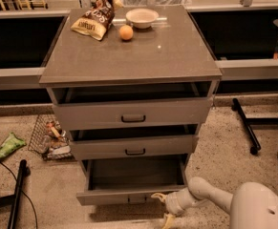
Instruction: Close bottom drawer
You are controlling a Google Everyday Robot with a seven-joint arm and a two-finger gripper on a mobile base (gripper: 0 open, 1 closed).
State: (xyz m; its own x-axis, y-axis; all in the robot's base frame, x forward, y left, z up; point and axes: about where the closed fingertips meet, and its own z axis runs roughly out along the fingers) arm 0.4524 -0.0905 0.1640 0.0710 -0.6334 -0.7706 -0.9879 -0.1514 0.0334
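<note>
The bottom drawer [124, 196] is the lowest grey drawer of the cabinet. It stands partly pulled out with its inside bare and its small dark handle at the front's lower edge. My gripper [163, 207] is at the right end of the drawer's front, on the end of my white arm [210, 194] that comes in from the lower right. One fingertip lies against the drawer front's top edge and the other points down below it. The top drawer [133, 112] and middle drawer [135, 147] above are each a little open.
On the cabinet top [176, 56] are a chip bag [94, 18], an orange [125, 32] and a white bowl [142, 17]. A wire basket [50, 137] and a green packet [8, 145] lie on the floor at left. A black stand leg [246, 125] is at right.
</note>
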